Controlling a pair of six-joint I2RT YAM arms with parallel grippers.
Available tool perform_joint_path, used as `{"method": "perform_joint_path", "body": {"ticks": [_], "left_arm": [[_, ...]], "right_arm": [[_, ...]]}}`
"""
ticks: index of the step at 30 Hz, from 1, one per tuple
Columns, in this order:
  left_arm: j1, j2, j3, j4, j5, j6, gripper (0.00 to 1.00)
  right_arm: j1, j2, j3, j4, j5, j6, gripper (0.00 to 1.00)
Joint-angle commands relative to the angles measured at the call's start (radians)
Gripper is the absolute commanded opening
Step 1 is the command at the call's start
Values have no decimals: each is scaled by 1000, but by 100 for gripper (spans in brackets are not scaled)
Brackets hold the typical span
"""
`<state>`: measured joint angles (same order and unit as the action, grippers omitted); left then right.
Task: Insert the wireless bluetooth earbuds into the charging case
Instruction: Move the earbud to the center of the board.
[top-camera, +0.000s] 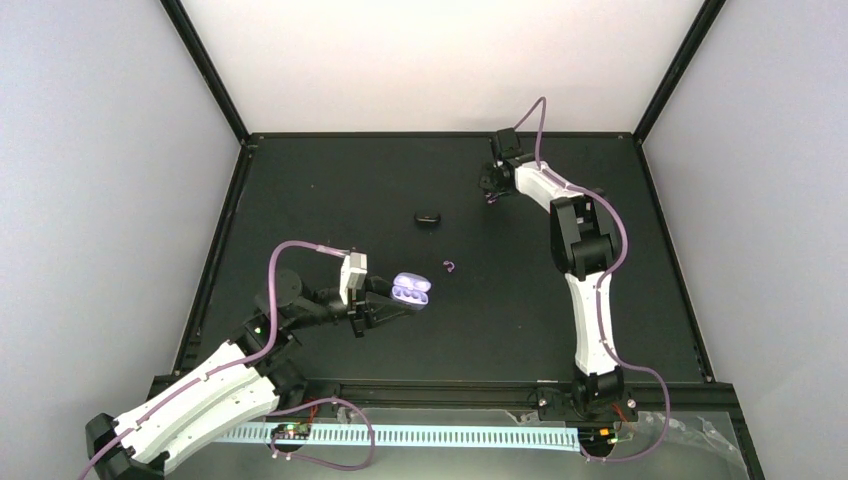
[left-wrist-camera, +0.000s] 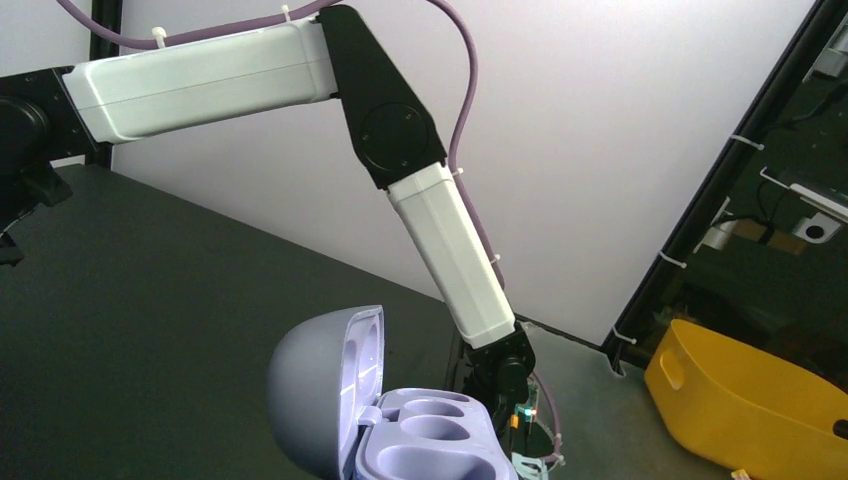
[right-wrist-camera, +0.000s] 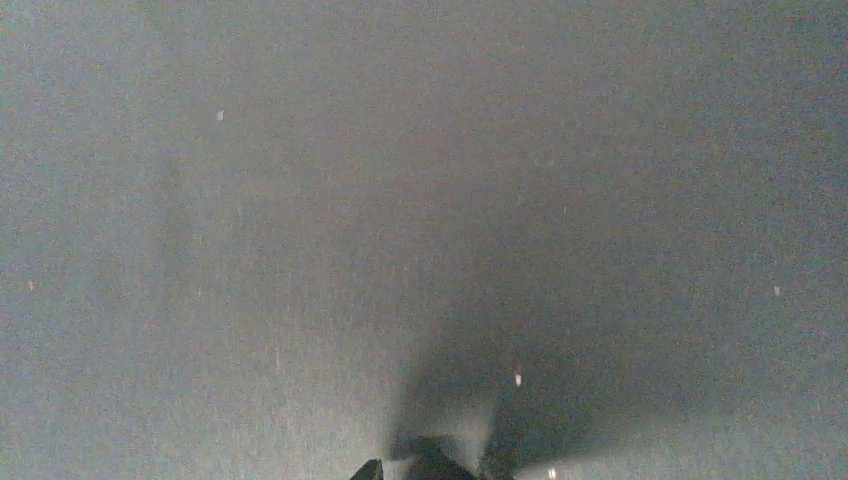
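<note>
The left gripper (top-camera: 393, 300) was clamped narrow on the case (top-camera: 412, 291), holding it above the table (top-camera: 330, 200), left of centre and toward the near side. The case was open. In the left wrist view its lid (left-wrist-camera: 310, 390) stood upright on the left and the wells (left-wrist-camera: 440, 428) showed pale lavender. A purple earbud could be made out against the black surface.

Bare table lay on every side of the case. The small purple earbud (top-camera: 449, 265) lay near it to the right, and a black oval (top-camera: 428, 217) lay farther back, well apart from both. The left rim (top-camera: 215, 260) was some way off from the case.

The right gripper (top-camera: 490, 188) was down close to the table near the far rim (top-camera: 400, 134), right of centre, with little room behind it. The right arm (top-camera: 585, 290) stretched along the right half, with open surface between it and the right rim (top-camera: 672, 260). In the right wrist view only the tips of the gripper (right-wrist-camera: 432, 465) showed at the bottom edge, with something dark between them. I could not tell how wide it stood or whether it held anything.

A yellow bin (left-wrist-camera: 740, 400) sat beyond the table's edge.
</note>
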<state>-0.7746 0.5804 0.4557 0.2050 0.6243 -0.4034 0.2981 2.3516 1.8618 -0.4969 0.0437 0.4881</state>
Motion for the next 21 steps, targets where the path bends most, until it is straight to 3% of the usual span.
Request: {"method": "perform_joint_path", "body": {"ticks": [1,10,21], "left_arm": [[-7,-22,9,6,5,5,2],[-8,-64,6,6,23,-9,1],[-15,-70,-7,42,46,-30,2]], "right_arm": [[34,-46,-128,-45,27,-19,21],[92,-160,-330,-7,72,-4,16],[247,-424,-810,157,34,150,15]]}}
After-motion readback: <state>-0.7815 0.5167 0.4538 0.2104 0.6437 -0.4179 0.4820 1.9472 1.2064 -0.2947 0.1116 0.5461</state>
